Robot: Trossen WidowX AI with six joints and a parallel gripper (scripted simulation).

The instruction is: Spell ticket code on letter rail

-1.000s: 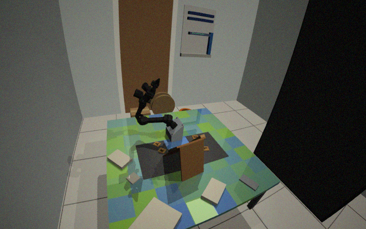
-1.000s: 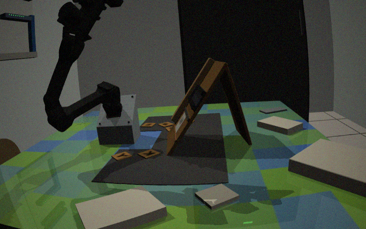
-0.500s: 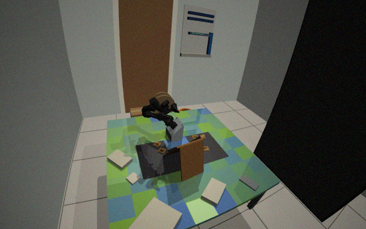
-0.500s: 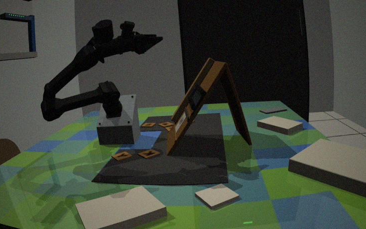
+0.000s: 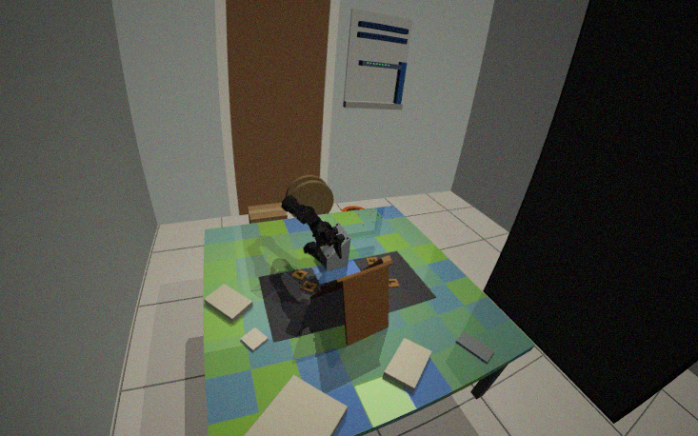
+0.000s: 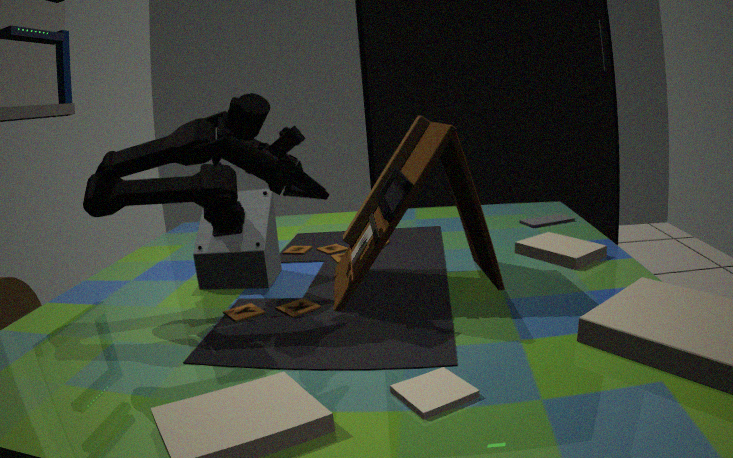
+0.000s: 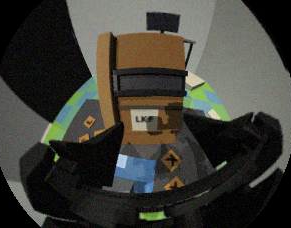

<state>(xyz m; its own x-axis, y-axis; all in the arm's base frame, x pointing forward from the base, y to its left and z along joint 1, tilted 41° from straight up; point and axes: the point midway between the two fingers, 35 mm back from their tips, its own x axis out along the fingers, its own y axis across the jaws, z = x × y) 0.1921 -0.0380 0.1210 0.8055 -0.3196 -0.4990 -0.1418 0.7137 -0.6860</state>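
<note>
Your top view looks down from high — far off. The exterior sits low, near counter level. Your wrist view faces the board (image 7: 143, 69), at twelve o'clock — all three share it.

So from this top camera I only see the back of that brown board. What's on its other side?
Observer: The wrist view shows the board face-on. A dark letter rail runs across its upper part, and a small white ticket sits below it. The print reads LKF.
Visitor: Is the claw carrying a tile?
Observer: No. In the exterior view the claw is open and empty. It is in the air, pointing at the board without touching it.
</note>
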